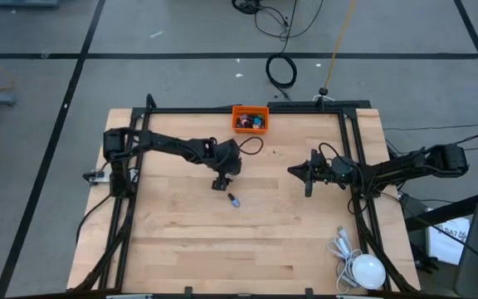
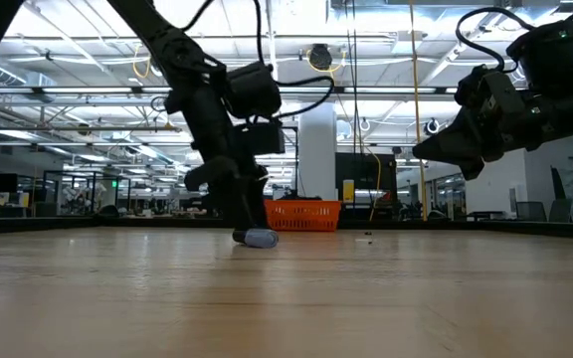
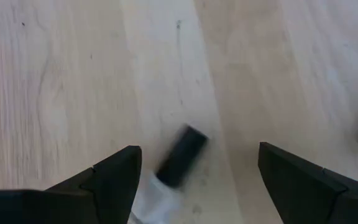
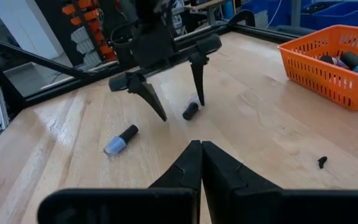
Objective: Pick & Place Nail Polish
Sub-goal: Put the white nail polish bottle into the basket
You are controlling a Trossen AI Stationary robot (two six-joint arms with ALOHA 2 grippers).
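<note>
- High view: the left claw [image 1: 221,181] hangs low over the middle of the worktop [image 1: 181,241], fingers spread wide and holding nothing.
- Right wrist view: two nail polish bottles lie on their sides on the wood. A dark-capped bottle [image 4: 190,111] sits just beside the left claw's fingertips, and a pale blue bottle [image 4: 120,140] lies a little apart from it.
- Left wrist view: a dark-capped bottle [image 3: 178,157] lies tilted between the two spread fingers [image 3: 114,177], not touched by either.
- The orange bin [image 1: 250,119] stands at the far edge of the worktop with several bottles already inside.
- The right claw [image 1: 299,172] waits above the right half of the worktop, fully closed and empty.
- Risk: the bottle lies askew to the fingers, so closing now could roll or spin it away rather than pinch it.
- Risk: a grip on the smooth cap alone may slip during the carry to the bin.
</note>
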